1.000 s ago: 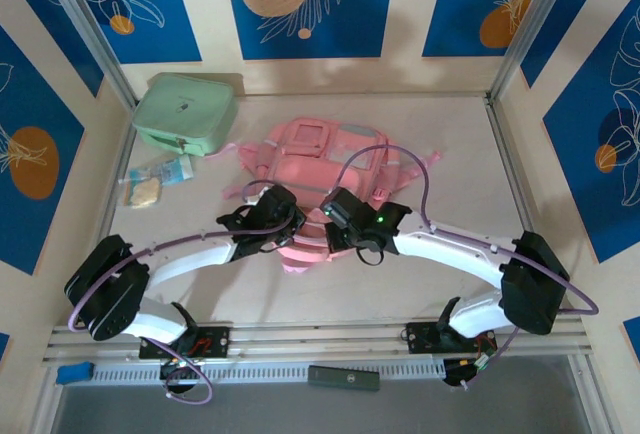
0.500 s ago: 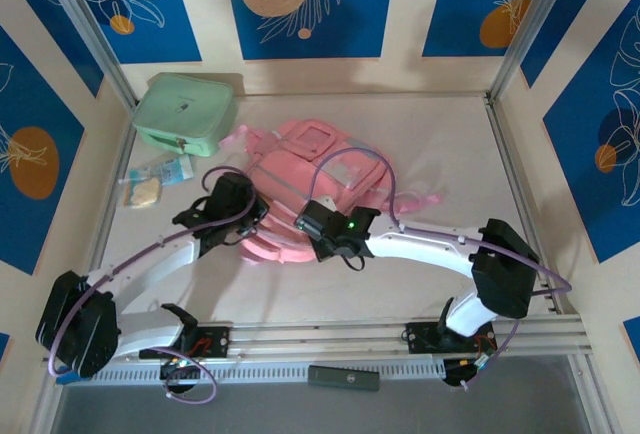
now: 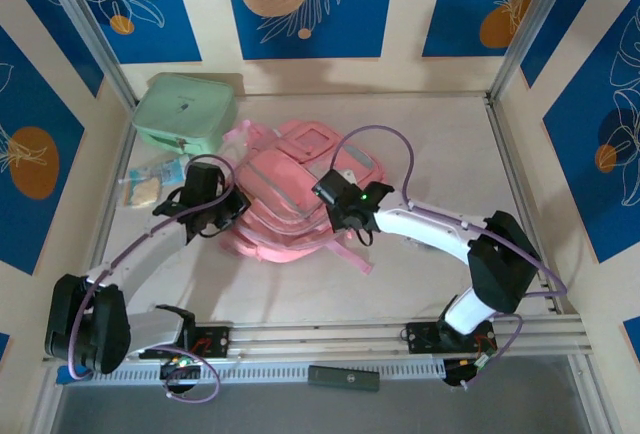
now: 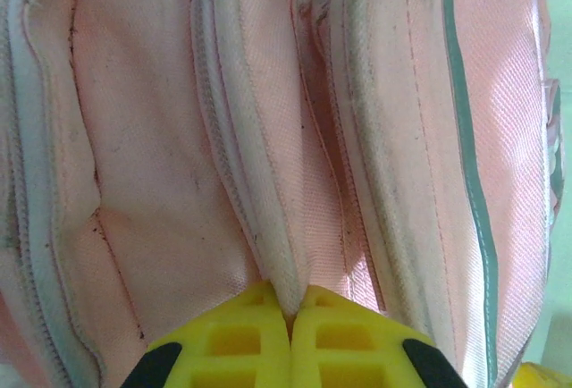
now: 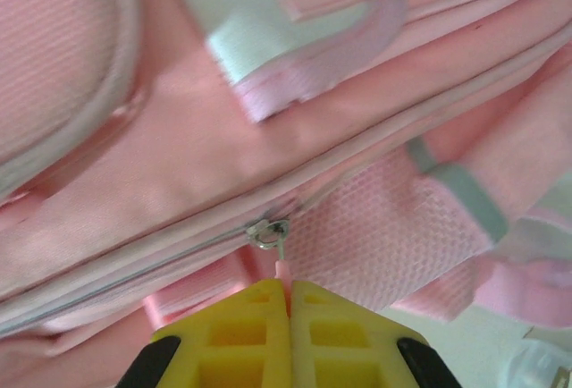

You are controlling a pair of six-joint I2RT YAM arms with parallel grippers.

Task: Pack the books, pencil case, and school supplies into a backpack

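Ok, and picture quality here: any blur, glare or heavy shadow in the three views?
Top external: evenly lit and sharp, soft shadows around the backpack. Left wrist: weave crisp, the yellow left fingers slightly soft, washed out at the right edge. Right wrist: zip pull fairly sharp, fabric above it blurred, no glare.

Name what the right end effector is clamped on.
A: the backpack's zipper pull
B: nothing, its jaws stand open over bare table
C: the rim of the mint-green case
A: in the right wrist view the right end effector is shut on the pink zipper pull, which hangs from the metal slider on the backpack.
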